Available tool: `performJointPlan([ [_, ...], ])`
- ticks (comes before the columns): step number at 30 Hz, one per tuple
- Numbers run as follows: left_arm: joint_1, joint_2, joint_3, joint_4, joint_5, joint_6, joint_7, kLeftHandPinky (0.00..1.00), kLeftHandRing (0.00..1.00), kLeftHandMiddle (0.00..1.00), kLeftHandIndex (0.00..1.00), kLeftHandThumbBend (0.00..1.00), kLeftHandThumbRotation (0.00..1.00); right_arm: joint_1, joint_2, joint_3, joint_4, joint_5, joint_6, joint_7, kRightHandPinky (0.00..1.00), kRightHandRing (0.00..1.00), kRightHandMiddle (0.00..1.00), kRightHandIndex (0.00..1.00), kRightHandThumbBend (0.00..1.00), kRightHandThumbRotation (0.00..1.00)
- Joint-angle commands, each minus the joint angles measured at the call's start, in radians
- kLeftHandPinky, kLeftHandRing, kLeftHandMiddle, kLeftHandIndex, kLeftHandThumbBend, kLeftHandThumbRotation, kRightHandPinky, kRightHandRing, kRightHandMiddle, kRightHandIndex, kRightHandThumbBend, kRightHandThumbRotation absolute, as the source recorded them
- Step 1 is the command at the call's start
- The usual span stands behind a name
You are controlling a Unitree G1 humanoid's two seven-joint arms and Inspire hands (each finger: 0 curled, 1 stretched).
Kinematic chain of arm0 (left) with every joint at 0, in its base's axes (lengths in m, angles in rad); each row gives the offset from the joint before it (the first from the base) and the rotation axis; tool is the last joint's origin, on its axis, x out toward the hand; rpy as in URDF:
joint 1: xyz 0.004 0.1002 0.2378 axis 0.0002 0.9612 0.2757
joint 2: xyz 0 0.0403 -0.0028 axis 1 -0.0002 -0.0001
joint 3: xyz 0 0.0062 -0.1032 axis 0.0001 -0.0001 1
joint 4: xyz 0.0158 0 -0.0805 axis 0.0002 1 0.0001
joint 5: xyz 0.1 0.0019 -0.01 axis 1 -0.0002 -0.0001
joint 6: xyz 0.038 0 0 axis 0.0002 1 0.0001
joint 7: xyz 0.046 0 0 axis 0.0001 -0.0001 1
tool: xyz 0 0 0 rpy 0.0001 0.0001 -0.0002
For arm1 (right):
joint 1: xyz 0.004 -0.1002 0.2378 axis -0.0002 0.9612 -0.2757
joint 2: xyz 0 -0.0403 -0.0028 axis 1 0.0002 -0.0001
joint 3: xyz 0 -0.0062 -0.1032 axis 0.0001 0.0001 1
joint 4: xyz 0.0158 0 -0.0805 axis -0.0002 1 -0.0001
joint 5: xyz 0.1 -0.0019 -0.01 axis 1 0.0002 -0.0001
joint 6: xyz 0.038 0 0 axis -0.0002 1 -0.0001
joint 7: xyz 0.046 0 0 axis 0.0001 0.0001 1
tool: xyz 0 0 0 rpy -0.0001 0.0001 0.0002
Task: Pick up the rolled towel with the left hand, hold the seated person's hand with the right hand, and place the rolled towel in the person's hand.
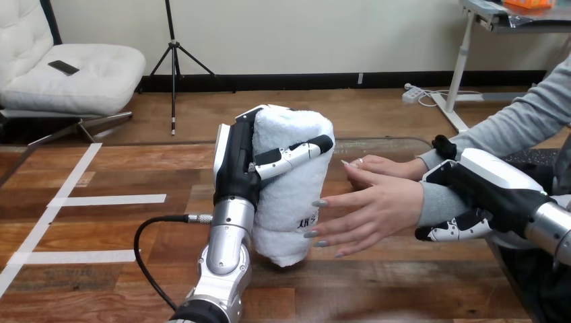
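A white rolled towel stands upright in my left hand, lifted just above the wooden table, with the thumb curled across its front. The person's hand reaches in from the right, palm toward the towel, its fingertips touching the towel's lower right side. A second hand of the person lies just behind it. My right hand is at the person's grey-sleeved wrist, its fingers curled round it from above and below.
White tape lines mark the tabletop at the left. A black cable loops beside my left forearm.
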Motion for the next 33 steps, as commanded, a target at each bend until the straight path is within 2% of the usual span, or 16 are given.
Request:
performJointPlan([
  [1, -0.151, -0.025, 0.020, -0.006, -0.022, -0.006, -0.003, 0.39, 0.41, 0.43, 0.42, 0.68, 0.00, -0.061, 0.036, -0.028, -0.063, 0.048, -0.027, -0.004, 0.21, 0.25, 0.31, 0.35, 0.54, 0.00],
  [33, -0.165, -0.009, -0.001, -0.005, -0.004, -0.015, 0.013, 0.39, 0.41, 0.42, 0.42, 0.69, 0.00, -0.094, 0.054, -0.021, -0.073, 0.037, -0.015, 0.004, 0.22, 0.25, 0.32, 0.36, 0.53, 0.00],
])
